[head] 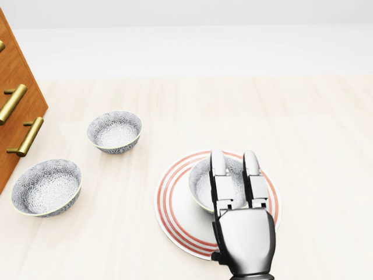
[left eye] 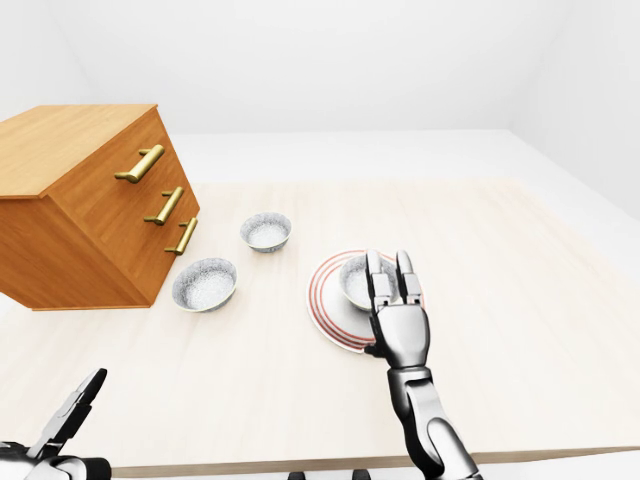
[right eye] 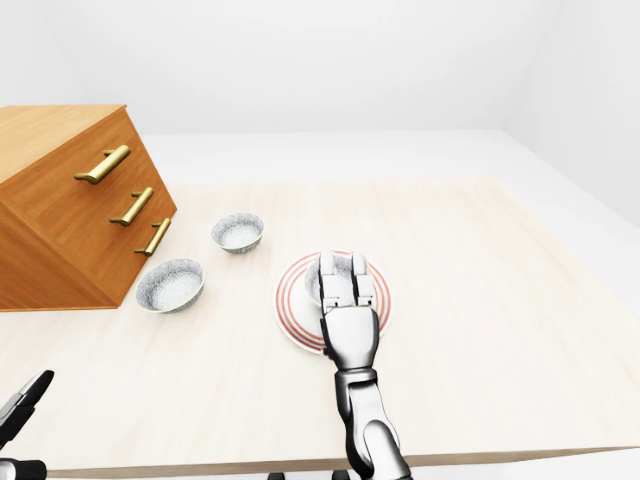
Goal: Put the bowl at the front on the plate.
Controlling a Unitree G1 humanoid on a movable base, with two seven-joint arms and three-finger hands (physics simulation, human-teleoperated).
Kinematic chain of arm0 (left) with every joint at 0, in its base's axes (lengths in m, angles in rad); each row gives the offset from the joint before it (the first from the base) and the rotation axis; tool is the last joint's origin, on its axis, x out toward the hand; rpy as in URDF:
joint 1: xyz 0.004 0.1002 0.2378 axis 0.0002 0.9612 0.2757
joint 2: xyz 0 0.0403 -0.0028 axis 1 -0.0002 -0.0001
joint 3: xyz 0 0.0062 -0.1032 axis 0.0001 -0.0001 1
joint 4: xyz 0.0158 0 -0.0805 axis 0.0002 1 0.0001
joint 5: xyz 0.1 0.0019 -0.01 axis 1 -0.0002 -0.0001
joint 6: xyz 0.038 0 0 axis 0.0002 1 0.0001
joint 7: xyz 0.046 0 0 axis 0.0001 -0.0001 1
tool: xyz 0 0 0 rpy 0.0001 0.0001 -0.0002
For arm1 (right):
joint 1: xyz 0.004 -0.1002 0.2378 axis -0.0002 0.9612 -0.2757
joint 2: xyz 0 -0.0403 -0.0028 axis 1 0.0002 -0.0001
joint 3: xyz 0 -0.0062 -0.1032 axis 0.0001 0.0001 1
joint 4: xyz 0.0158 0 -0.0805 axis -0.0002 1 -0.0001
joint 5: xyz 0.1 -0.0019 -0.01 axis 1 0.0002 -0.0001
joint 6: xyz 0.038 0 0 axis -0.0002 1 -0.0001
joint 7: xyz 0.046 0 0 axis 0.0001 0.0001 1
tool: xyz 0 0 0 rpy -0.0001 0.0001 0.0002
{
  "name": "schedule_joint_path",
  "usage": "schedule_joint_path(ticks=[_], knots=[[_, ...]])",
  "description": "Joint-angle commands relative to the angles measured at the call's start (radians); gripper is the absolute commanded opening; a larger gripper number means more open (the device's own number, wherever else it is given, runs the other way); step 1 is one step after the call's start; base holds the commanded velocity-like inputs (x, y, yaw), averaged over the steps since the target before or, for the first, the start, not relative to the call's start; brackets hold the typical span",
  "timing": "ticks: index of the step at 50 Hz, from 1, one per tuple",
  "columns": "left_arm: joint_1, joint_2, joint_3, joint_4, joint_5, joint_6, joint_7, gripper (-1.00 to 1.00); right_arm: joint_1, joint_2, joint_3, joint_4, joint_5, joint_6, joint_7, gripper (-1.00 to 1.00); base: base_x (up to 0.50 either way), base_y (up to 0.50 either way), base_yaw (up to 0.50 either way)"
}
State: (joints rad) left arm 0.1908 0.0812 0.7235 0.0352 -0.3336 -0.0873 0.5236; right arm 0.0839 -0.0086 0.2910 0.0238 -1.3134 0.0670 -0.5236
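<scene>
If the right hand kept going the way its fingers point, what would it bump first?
Probably the bowl on the plate: the right hand's open fingers reach over it. If they ride above its rim, only tabletop follows. Height is hard to judge.

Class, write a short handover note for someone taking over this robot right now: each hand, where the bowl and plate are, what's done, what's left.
Right hand: open, fingers straight over the bowl, gripping nothing.
Left hand: open, low at the left-eye view's bottom left, holding nothing.
The bowl sits upright on the plate.
Done: bowl placed on plate.
Left: probably only to draw the right hand clear without nudging the bowl.
</scene>
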Motion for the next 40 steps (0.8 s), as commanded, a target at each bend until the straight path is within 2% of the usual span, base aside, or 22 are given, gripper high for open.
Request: schedule_joint_path(ticks=[1,14,19,32,37,38,40], knots=[[0.001,0.000,0.000,-0.003,-0.001,0.000,0.000,1.00,0.008,-0.002,0.008,-0.055,-0.018,0.008,0.000,1.00,0.00,0.00,0.00],[0.000,0.000,0.003,-0.003,0.002,0.000,0.000,1.00,0.014,0.007,0.039,-0.201,-0.085,0.020,0.003,1.00,0.00,0.00,0.00],[-0.001,0.000,0.002,0.003,0.004,0.000,0.000,1.00,-0.012,0.020,0.059,-0.340,-0.174,0.020,0.107,1.00,0.00,0.00,0.00],[0.001,0.000,0.006,-0.003,0.001,0.000,0.000,1.00,-0.100,0.083,0.094,-0.532,-0.296,0.020,0.318,1.00,0.00,0.00,0.00],[0.004,-0.001,0.007,-0.009,-0.004,0.000,0.000,1.00,-0.184,0.129,0.089,-0.609,-0.342,0.020,0.429,1.00,0.00,0.00,0.00],[0.004,0.000,0.007,-0.013,-0.004,0.005,0.000,1.00,-0.206,0.139,0.085,-0.616,-0.353,0.016,0.457,1.00,0.00,0.00,0.00],[0.012,-0.006,0.010,-0.022,-0.006,0.001,0.000,1.00,-0.245,0.156,0.075,-0.628,-0.365,0.005,0.491,1.00,0.00,0.00,0.00]])
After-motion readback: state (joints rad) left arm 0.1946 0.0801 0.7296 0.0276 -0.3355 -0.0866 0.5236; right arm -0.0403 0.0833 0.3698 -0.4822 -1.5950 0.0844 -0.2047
